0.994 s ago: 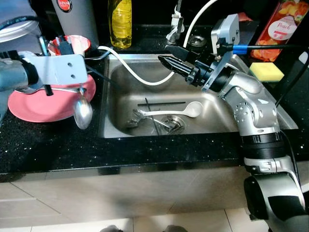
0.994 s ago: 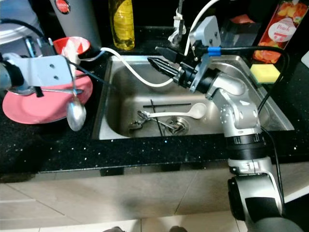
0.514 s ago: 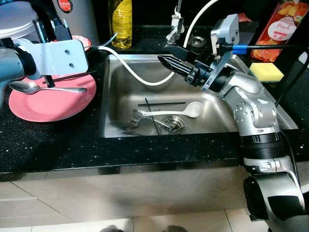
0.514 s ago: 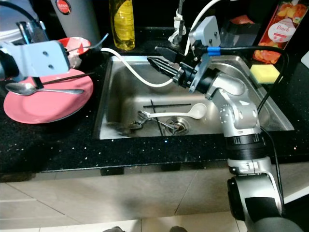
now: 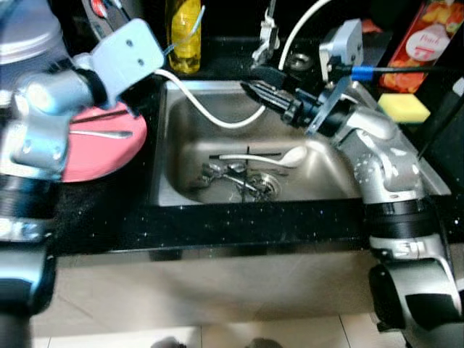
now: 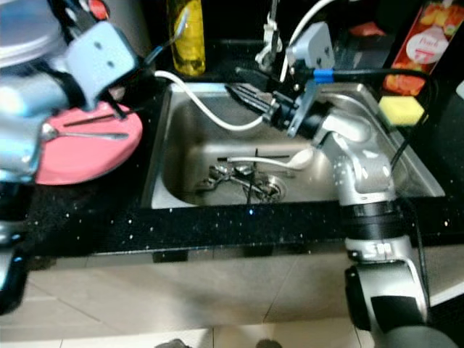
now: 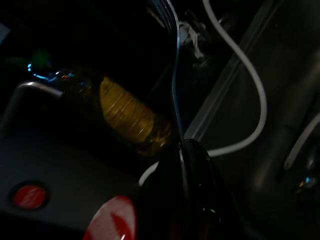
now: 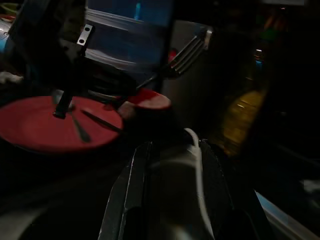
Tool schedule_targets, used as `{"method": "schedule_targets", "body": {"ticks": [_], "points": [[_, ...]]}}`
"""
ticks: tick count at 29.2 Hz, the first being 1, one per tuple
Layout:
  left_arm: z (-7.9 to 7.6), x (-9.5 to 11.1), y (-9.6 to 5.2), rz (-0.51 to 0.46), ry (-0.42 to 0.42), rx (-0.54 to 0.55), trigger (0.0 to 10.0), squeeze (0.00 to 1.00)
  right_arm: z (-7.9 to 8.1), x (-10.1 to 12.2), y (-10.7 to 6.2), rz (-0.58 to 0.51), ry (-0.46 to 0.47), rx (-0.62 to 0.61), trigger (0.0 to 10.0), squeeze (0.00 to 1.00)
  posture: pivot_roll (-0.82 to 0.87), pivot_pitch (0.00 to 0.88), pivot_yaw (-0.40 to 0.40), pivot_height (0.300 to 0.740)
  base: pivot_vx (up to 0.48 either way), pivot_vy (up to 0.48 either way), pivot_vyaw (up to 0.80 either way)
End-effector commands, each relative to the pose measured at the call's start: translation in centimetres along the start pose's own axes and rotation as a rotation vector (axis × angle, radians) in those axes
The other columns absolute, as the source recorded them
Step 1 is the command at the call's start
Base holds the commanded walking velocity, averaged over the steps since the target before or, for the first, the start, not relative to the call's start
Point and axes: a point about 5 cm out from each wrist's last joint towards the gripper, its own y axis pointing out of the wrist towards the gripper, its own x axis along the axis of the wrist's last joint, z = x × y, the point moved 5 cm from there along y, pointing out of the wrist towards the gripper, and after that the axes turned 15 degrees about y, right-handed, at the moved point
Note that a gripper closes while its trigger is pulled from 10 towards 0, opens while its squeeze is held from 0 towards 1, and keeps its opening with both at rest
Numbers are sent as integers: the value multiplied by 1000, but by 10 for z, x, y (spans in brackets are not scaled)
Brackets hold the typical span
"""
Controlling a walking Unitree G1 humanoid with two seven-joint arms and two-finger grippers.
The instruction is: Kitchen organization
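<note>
Left gripper (image 7: 187, 150) fingers pinched on fork (image 8: 187, 50), raised near oil bottle (image 5: 181, 36), likely lifting it clear of pink plate (image 5: 101, 156) holding spoon (image 5: 101, 133). Right gripper (image 5: 254, 90) fingers partly open, empty, over sink (image 5: 181, 196); white ladle (image 5: 264, 156), cutlery inside.

Sink (image 5: 188, 109) is brushed steel, dull sheen. Around it the desk (image 5: 217, 232) is glossy black speckled stone. Beside the sink: smooth pink plate (image 5: 94, 156), shiny metal spoon (image 5: 101, 134).
</note>
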Motion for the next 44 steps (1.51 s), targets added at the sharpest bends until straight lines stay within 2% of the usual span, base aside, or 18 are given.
{"method": "schedule_targets", "body": {"ticks": [1, 3, 6, 11, 14, 18, 20, 22, 25, 28, 29, 34, 38, 40, 41, 42, 43, 44], "points": [[0, 9, 10, -33, -41, 9, 10000, 0, -9, 4, -7, -7, -20, -38, 10000, 0, -20, 52, 24, 740, 0, 0, 0], [-2, 15, 25, -52, -93, 16, 10000, 0, -23, 0, -18, 23, -45, -114, 10000, 0, -46, 51, 42, 740, 0, 0, 0], [-6, 20, 37, -63, -127, 3, 10000, 0, -33, -6, -28, 63, -60, -164, 10000, 0, -55, 50, 48, 740, 0, 0, 0], [-19, 24, 55, -64, -176, -59, 10000, 0, -39, -14, -39, 108, -63, -192, 10000, 0, -68, 45, 56, 740, 0, 0, 0], [-33, 20, 66, -16, -167, -117, 10000, 0, -39, -20, -45, 146, -73, -193, 10000, 0, -68, 45, 56, 740, 0, 0, 0], [-69, 10, 76, 57, -142, -285, 10000, 0, -48, -33, -53, 220, -73, -240, 10000, 0, -95, 36, 72, 740, 0, 0, 0], [-83, 6, 77, 82, -150, -345, 10000, 0, -57, -37, -52, 233, -65, -295, 10000, 0, -97, 35, 76, 740, 0, 0, 0], [-88, 6, 78, 86, -158, -364, 10000, 0, -60, -38, -51, 233, -58, -315, 10000, 0, -99, 34, 78, 740, 0, 0, 0], [-104, 4, 79, 100, -202, -423, 10000, 0, -79, -48, -37, 219, 40, -477, 10000, 0, -108, 30, 85, 740, 0, 0, 0], [-109, 3, 80, 102, -203, -439, 10000, 0, -81, -55, -31, 226, 74, -505, 10000, 0, -106, 30, 86, 740, 0, 0, 0], [-113, 3, 80, 101, -201, -454, 10000, 1000, -79, -60, -25, 238, 84, -497, 10000, 0, -103, 31, 85, 740, 0, 0, 0], [-120, 1, 77, 89, -198, -498, 10000, 1000, -75, -70, -10, 261, 86, -476, 10000, 0, -89, 32, 77, 740, 0, 0, 0], [-119, -1, 76, 93, -205, -494, 10000, 1000, -76, -71, -9, 264, 88, -487, 10000, 0, -89, 32, 77, 740, 0, 0, 0], [-101, -2, 75, 67, -259, -420, 10000, 1000, -80, -71, -6, 256, 94, -508, 10000, 0, -69, 37, 64, 740, 0, 0, 0], [-90, 0, 75, 47, -274, -374, 10000, 176, -80, -70, -5, 248, 96, -510, 10000, 0, -67, 38, 64, 740, 0, 0, 0], [-78, 1, 75, 33, -279, -325, 10000, 0, -80, -68, -4, 238, 98, -506, 10000, 0, -65, 40, 62, 740, 0, 0, 0], [-78, 1, 75, 33, -279, -325, 10000, 0, -80, -68, -4, 238, 98, -506, 10000, 0, -65, 40, 62, 740, 0, 0, 0], [-65, 2, 75, 21, -284, -270, 10000, 0, -79, -67, -3, 229, 99, -498, 10000, 0, -55, 43, 59, 740, 0, 0, 0]]}}
